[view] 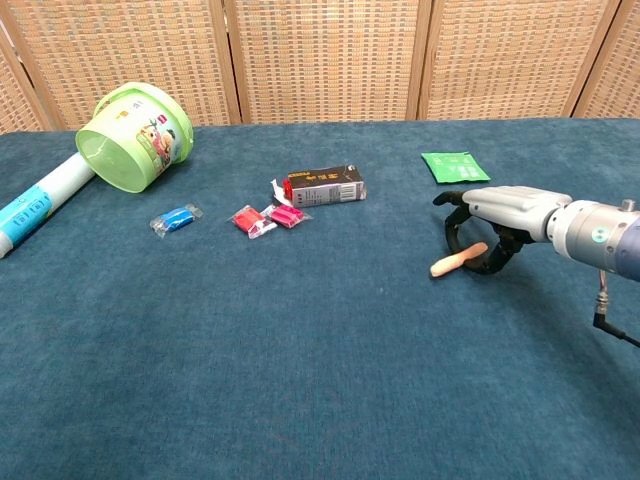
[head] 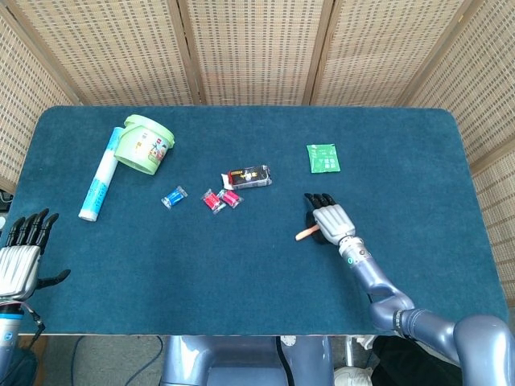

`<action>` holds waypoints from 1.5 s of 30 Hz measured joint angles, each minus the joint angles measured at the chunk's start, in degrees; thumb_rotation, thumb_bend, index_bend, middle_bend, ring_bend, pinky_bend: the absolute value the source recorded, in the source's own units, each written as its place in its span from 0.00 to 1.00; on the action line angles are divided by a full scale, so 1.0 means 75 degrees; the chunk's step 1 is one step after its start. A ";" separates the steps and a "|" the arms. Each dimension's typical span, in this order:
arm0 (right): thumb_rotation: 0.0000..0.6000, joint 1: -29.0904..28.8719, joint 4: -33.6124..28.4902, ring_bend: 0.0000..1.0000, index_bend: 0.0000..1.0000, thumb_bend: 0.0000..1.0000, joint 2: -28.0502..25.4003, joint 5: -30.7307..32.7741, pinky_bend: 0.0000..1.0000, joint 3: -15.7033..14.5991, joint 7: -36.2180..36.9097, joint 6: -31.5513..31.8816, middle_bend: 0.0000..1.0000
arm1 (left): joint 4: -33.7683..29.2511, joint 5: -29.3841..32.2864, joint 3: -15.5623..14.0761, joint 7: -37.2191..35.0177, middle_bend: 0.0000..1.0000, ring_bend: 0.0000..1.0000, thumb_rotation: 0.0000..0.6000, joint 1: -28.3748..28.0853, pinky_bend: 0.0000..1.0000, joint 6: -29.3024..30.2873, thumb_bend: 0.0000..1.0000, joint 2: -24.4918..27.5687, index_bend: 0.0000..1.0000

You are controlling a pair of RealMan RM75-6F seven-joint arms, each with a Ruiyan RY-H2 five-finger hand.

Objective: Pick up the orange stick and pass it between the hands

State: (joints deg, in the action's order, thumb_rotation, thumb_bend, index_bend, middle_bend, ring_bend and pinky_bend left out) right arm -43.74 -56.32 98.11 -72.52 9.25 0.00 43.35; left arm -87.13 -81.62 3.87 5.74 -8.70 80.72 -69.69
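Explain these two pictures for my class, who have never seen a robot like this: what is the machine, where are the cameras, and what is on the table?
This is a robot with two metal arms, each ending in a fingered hand. One picture looks down from its head, the other looks forward from its chest.

On the blue table lie a green bucket on its side, a white tube, a blue wrapped sweet, two red ones, a dark small box and a green packet.

The right hand curls its fingers around one end of the orange stick, whose other end tilts down to the cloth. The left hand waits, open, at the table's edge.
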 measured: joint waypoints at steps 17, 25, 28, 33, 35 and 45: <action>1.00 0.0103 -0.2294 0.00 0.66 0.60 -0.0718 0.1086 0.00 0.0765 0.0455 0.0074 0.15 | 0.0279 -0.0718 -0.0012 -0.0460 0.00 0.00 1.00 -0.0353 0.00 -0.0070 0.00 0.0090 0.00; 1.00 -0.0448 -0.3559 0.00 0.67 0.60 -0.0996 0.3363 0.00 0.1399 -0.0186 -0.0151 0.12 | 0.0214 -0.1423 0.0148 -0.0887 0.00 0.00 1.00 -0.1328 0.00 -0.0604 0.00 0.0234 0.00; 1.00 -0.0836 -0.3870 0.00 0.67 0.61 -0.0972 0.4427 0.00 0.1569 -0.0569 -0.0074 0.12 | 0.0044 -0.1576 0.0239 -0.0635 0.00 0.00 1.00 -0.1653 0.00 -0.0843 0.00 0.0270 0.00; 1.00 -0.1628 -0.4219 0.00 0.68 0.61 -0.0752 0.5968 0.00 0.1845 -0.1149 0.0225 0.12 | -0.0479 -0.1661 0.0368 -0.0031 0.00 0.00 1.00 -0.2189 0.00 -0.1407 0.00 0.0271 0.00; 1.00 -0.1921 -0.4339 0.00 0.68 0.61 -0.0636 0.6419 0.00 0.1953 -0.1319 0.0388 0.11 | -0.0655 -0.1685 0.0435 0.0192 0.00 0.00 1.00 -0.2455 0.00 -0.1673 0.00 0.0187 0.02; 1.00 -0.2559 -0.4591 0.00 0.69 0.61 -0.0145 0.7387 0.00 0.2203 -0.1759 0.1215 0.10 | -0.0789 -0.1561 0.0753 0.0608 0.00 0.00 1.00 -0.3578 0.00 -0.2715 0.14 -0.0953 0.26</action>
State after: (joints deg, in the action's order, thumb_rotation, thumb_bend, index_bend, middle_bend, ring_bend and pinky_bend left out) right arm -62.94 -90.75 97.02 -17.11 25.78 -13.20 52.46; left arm -93.05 -93.33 9.52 10.30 -35.53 60.36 -76.84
